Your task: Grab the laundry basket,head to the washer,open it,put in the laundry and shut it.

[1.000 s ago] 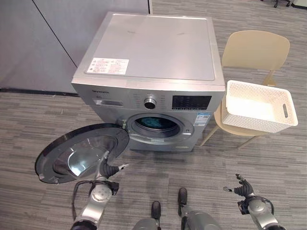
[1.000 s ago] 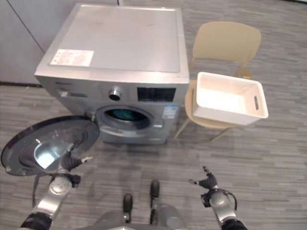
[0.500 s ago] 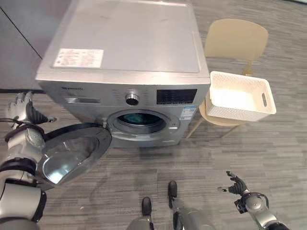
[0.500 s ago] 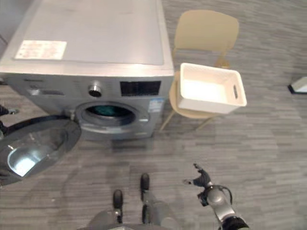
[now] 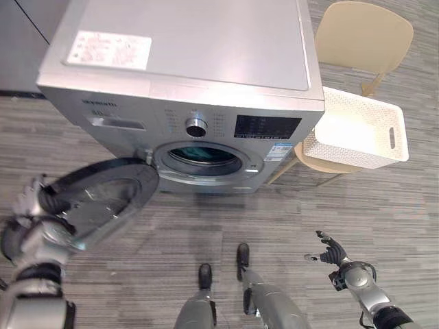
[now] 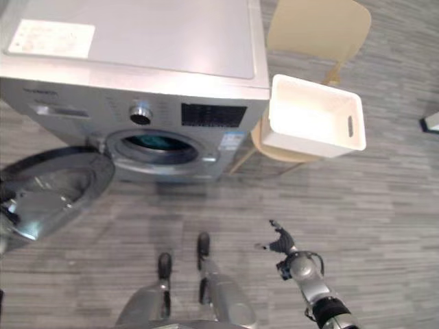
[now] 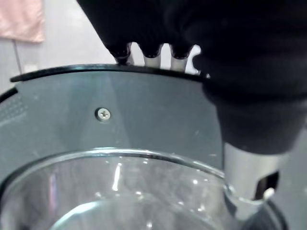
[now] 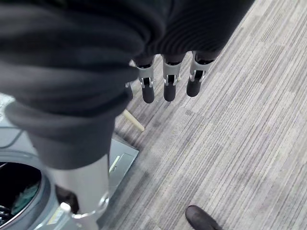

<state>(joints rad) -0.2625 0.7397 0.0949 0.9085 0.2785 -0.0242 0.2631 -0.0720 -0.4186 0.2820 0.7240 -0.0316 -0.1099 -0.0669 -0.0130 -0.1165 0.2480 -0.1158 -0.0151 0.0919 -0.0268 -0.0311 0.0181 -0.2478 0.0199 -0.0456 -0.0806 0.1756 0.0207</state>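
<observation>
Teal laundry is seen loaded in the silver front-loading washer; its round glass door, fingertips hidden behind its rim, is being swung toward shut by the left robot hand, grip unreadable; the right robot hand is held relaxed.

The silver-grey front-loading washing machine stands with its round porthole uncovered; its round glass-centred door with a dark rim hangs swung out to the machine's left, hinged beside the opening; dark teal laundry lies inside the drum; the white perforated plastic laundry basket, empty, sits upright just right of the washer.
</observation>
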